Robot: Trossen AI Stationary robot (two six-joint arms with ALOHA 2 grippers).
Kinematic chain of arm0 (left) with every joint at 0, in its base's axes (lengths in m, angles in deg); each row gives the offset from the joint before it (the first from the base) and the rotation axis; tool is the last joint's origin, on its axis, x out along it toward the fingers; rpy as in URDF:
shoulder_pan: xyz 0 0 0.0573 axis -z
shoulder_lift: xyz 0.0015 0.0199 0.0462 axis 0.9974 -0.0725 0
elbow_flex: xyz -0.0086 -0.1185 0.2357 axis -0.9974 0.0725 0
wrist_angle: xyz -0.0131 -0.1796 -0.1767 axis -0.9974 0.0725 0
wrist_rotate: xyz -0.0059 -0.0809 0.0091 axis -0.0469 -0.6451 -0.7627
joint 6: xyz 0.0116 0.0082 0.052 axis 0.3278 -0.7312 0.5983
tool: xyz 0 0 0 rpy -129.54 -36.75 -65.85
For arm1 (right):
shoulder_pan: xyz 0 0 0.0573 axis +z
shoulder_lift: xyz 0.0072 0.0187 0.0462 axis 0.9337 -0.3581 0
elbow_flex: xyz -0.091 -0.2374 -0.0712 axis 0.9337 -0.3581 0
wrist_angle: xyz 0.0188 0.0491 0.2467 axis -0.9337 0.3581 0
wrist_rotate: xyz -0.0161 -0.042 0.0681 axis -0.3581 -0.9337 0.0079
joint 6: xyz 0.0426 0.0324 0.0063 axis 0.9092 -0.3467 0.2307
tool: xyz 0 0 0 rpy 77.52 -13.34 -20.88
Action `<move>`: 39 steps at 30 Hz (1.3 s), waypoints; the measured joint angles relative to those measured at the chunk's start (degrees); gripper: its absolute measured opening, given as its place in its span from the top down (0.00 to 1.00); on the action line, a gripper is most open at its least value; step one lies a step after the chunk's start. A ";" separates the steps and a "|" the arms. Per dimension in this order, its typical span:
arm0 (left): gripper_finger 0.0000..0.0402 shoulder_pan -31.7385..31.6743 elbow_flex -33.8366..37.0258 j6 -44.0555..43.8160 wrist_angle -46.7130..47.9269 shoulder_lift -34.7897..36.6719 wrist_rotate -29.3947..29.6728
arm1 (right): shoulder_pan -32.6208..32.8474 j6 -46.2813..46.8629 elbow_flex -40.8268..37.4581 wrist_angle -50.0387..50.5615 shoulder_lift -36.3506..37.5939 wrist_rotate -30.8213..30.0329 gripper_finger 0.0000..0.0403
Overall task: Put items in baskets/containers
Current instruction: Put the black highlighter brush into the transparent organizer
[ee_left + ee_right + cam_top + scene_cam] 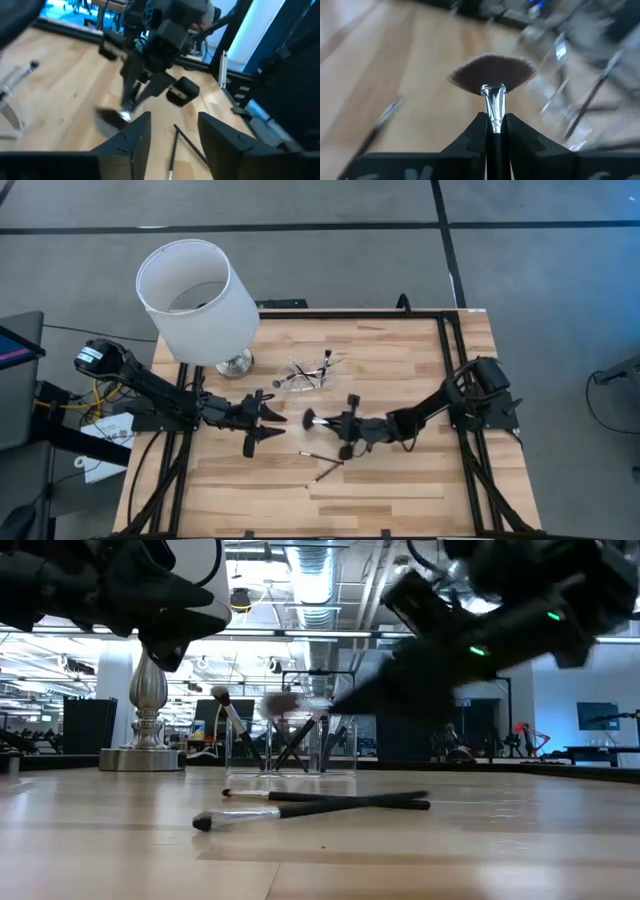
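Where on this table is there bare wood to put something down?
The near strip of the wooden table is bare, as is the far right corner. The middle is crowded: clear plastic brush holder, two loose black brushes, and both pincers, left and right.

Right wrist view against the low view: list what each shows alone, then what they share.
Only the right wrist view: the fan brush, its ferrule pinched in the right gripper.

Only the low view: the lamp base and two brushes lying crossed on the table.

Both: the clear holder with brushes standing in it.
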 joint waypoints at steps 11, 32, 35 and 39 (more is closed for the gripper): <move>0.52 -0.19 0.02 -8.40 1.03 -0.07 2.43 | 0.64 -9.50 11.41 0.67 -1.83 -6.37 0.90; 0.56 -3.92 0.02 -7.69 0.81 -0.07 6.05 | 1.14 -17.92 12.61 -2.04 -1.85 -6.08 0.90; 0.56 -4.63 0.02 -7.32 0.77 -0.07 5.12 | 1.08 -18.94 12.61 -1.95 -1.83 -7.17 0.89; 0.57 -5.05 0.02 -6.20 0.23 -0.07 3.29 | -0.48 -17.29 12.61 -1.06 -1.83 -6.93 0.91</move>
